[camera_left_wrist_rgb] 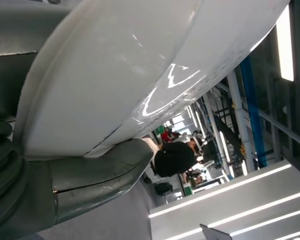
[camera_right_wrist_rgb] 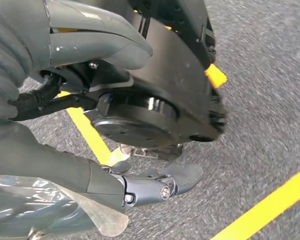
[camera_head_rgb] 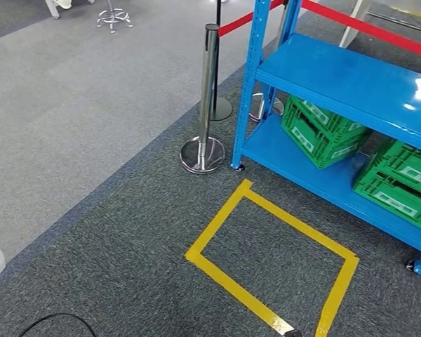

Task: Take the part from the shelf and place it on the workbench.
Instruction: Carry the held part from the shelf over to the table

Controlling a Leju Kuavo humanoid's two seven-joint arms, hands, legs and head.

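Left hand: grey thumb (camera_left_wrist_rgb: 103,170) lies right against a big white curved part (camera_left_wrist_rgb: 141,65) in the left wrist view; the white surface hides the fingers, so I cannot tell whether they grip it.
Right hand: right hand (camera_right_wrist_rgb: 103,180) hangs low over the grey carpet, thumb and dark fingers (camera_right_wrist_rgb: 178,177) loosely curled, apart, holding nothing (dark robot body parts sit close behind).
Floor: yellow tape rectangle (camera_head_rgb: 250,196) on the dark carpet, just in front of the shelf.
Shelf: blue metal shelf (camera_head_rgb: 351,77) at the right of the head view, its top deck showing nothing but glare.
Crates: two stacks of green crates (camera_head_rgb: 325,130) on the lower deck, side by side, both tilted.
Barrier: chrome post (camera_head_rgb: 205,98) just beside the shelf's corner leg, red belt (camera_head_rgb: 240,22) running from it behind the frame.
Background: a person (camera_left_wrist_rgb: 175,157) far off under long ceiling lights in the left wrist view.
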